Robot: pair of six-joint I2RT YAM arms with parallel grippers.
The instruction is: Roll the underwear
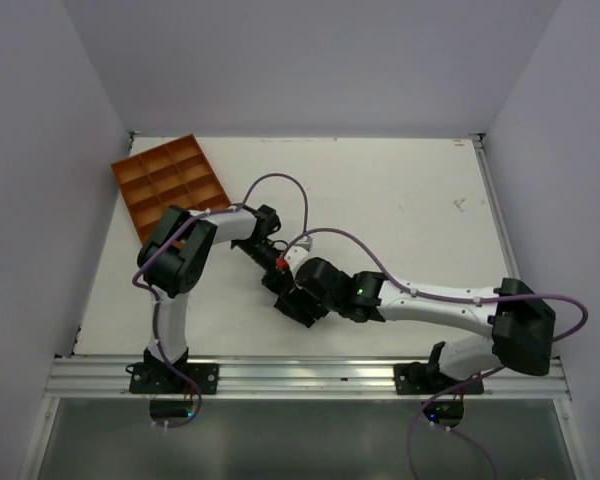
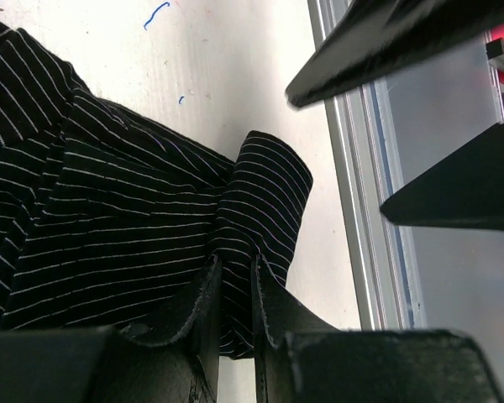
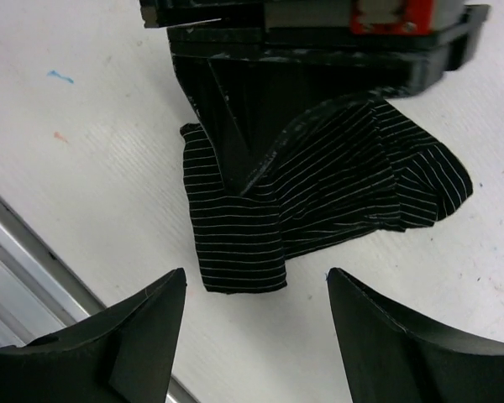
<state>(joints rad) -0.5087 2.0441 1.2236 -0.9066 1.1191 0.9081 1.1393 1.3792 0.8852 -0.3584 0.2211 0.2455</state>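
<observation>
The underwear point(image 3: 336, 189) is black fabric with thin white stripes, lying crumpled on the white table, one end folded over point(image 2: 265, 193). My left gripper point(image 2: 235, 267) is shut on that fold, with fabric squeezed between its two fingers; in the right wrist view it comes down from the top point(image 3: 239, 172). My right gripper point(image 3: 254, 281) is open, its fingertips spread wide just short of the garment's near edge and touching nothing. In the top view both grippers meet at the table's near middle, left point(image 1: 276, 274) and right point(image 1: 300, 302), and they cover the garment.
An orange compartment tray point(image 1: 170, 185) sits at the table's far left corner. A metal rail point(image 1: 310, 375) runs along the near edge, close to the garment point(image 2: 361, 218). Small blue pen marks point(image 2: 155, 14) dot the table.
</observation>
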